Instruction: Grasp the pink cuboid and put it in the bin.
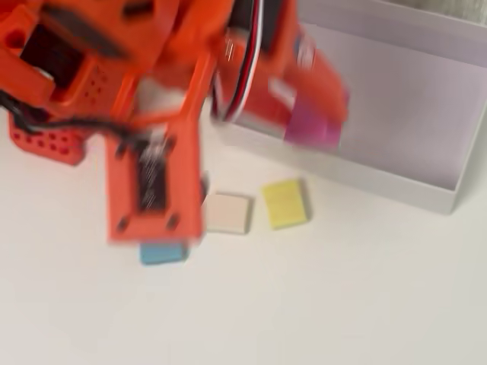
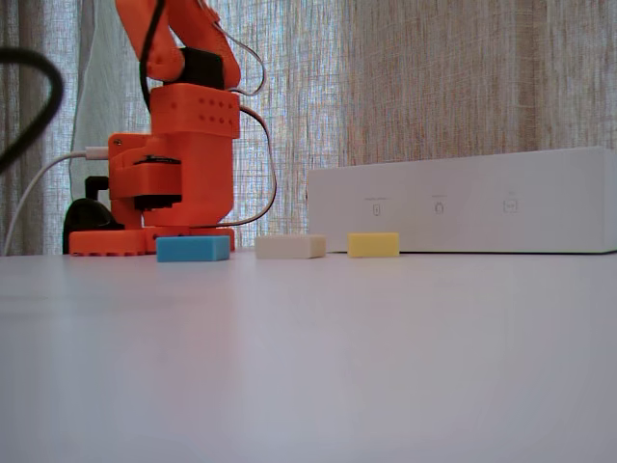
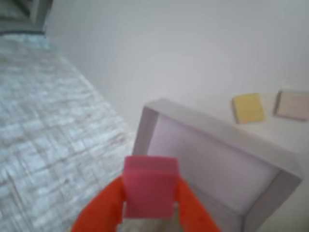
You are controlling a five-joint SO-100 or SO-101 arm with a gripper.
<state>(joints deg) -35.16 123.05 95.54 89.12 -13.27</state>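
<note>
Now gripper (image 3: 147, 212) clamped on pink block (image 3: 148, 187), raised above box (image 3: 219, 130), near its edge in wrist view. We should carry it further to middle of box, approx. over pale floor, then open. Yellow block (image 1: 284, 203) stays outside, beside wall.

The orange arm (image 1: 152, 114), motion-blurred, reaches across the upper left toward the white bin (image 1: 426, 114). At its tip the pink cuboid (image 1: 312, 125) sits over the bin's near wall, the gripper itself too blurred to resolve. On the bench (image 1: 342, 289) lie a yellow block (image 1: 284, 203), a cream block (image 1: 226, 213) just beside it, and a blue block (image 1: 163, 253) partly under the arm.
</note>
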